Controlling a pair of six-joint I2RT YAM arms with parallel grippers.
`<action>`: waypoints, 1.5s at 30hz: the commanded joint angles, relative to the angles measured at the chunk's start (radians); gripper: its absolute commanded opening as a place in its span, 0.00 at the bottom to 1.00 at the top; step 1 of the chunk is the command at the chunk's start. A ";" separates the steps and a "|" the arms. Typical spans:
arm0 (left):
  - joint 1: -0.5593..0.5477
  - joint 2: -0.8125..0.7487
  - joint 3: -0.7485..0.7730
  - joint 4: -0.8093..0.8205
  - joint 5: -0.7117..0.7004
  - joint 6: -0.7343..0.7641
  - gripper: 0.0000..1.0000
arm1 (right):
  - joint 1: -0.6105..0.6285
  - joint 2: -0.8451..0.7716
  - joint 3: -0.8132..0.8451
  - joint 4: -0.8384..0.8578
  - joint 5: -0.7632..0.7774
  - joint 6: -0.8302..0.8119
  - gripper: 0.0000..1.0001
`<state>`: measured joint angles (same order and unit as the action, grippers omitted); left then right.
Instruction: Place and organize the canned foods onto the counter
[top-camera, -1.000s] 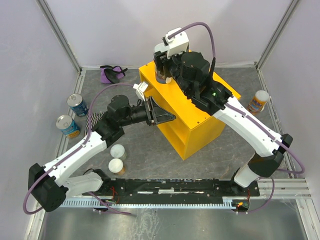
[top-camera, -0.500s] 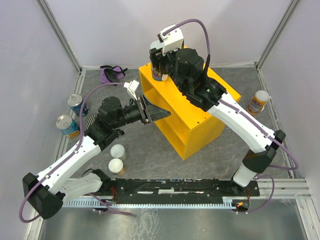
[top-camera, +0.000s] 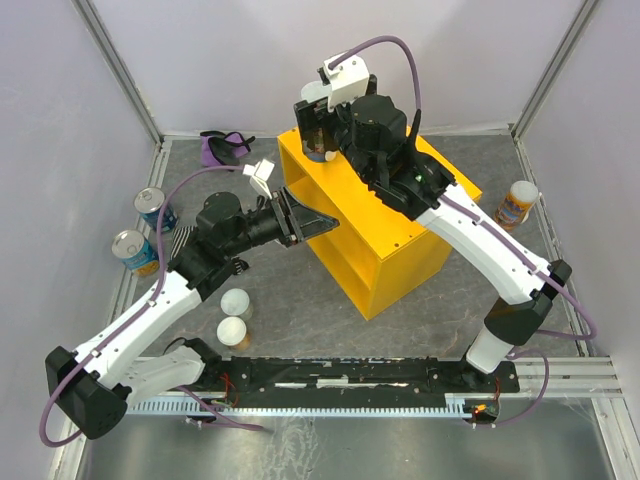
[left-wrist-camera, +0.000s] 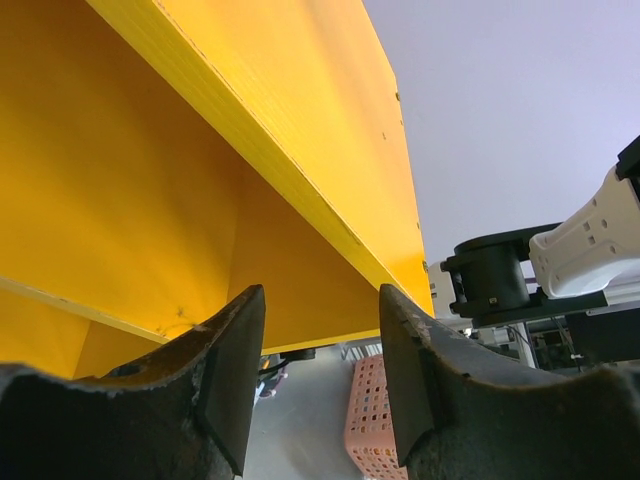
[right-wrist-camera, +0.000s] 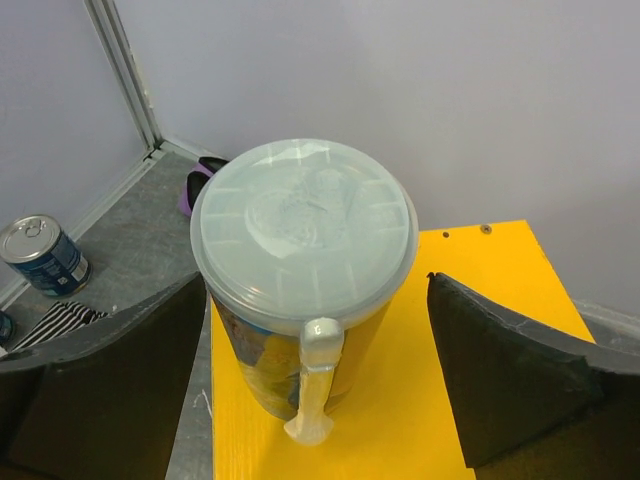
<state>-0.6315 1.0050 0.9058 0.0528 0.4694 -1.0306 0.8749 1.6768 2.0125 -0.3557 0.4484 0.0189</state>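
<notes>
only the right wrist view shows the gap. the right tool (right-wrist-camera: 316, 283) stands wide open, one finger on each side of the tall can (right-wrist-camera: 303, 225). there is clear space on the can's right, and on its left i cannot tell whether the finger touches, so the tool has hold of nothing. the can stands upright, clear lid on, at the far left corner of the yellow cabinet (right-wrist-camera: 480, 260) top. from above, that tool hides most of the can. the left wrist view shows the left tool (left-wrist-camera: 320, 300) part open, with nothing between its fingers, looking across the cabinet's hollow side. the top view takes in other cans on the table (top-camera: 300, 300): two blue tins (top-camera: 155, 208) by the left wall, two white-lidded tubs (top-camera: 236, 302) beside the left arm, and an orange can (top-camera: 516, 203) at the right.
</notes>
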 joint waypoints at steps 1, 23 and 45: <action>0.006 -0.005 0.041 0.041 -0.010 0.042 0.57 | -0.004 -0.023 0.045 -0.014 -0.006 0.031 1.00; 0.007 0.129 0.084 0.191 -0.055 -0.036 0.76 | -0.004 -0.245 -0.058 -0.078 0.031 0.076 0.99; 0.006 0.195 0.082 0.255 -0.178 -0.022 0.42 | -0.116 -0.408 -0.170 -0.133 0.366 0.065 0.80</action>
<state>-0.6296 1.1931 0.9577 0.2653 0.3176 -1.0630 0.8238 1.2919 1.8431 -0.4751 0.7521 0.0669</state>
